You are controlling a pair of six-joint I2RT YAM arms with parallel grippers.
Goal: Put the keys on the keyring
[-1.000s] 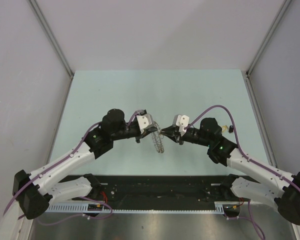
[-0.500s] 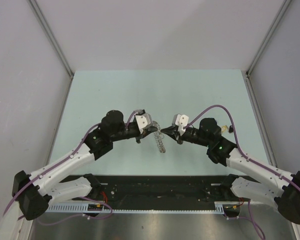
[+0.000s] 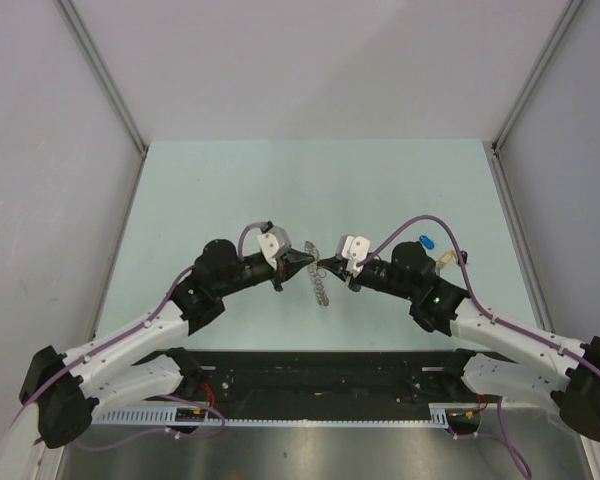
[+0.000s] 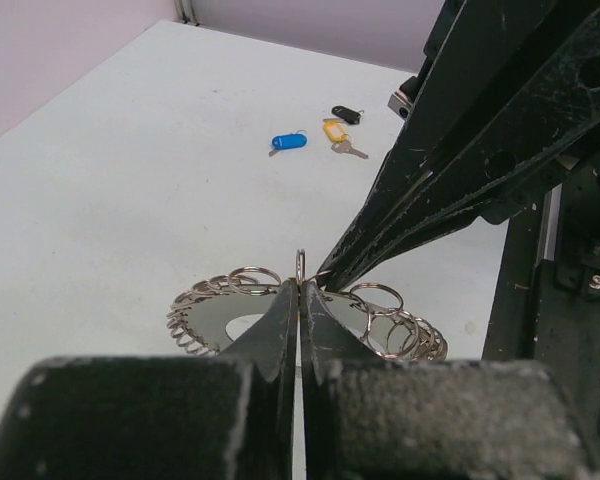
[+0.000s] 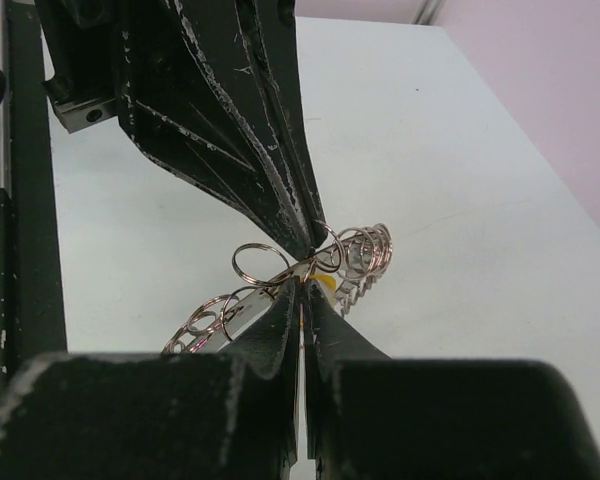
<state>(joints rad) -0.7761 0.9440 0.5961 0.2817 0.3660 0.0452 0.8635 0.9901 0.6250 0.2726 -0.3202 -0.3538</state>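
Top view: left gripper (image 3: 305, 262) & right gripper (image 3: 326, 265) meet tip to tip over the table (image 3: 230, 180), both squeezed tight on the keyring (image 3: 321, 287), a silvery scalloped coil. The keys (image 3: 426, 241) lie well apart, far right.

Left wrist: its fingers (image 4: 276, 322) nip one thin wire loop. Glossy plastic heads (blue, yellow, black) sit far off.

Right wrist: fingers pinch the rim.

Risk, imo: slick wire slips or twists if the arms pull unevenly.
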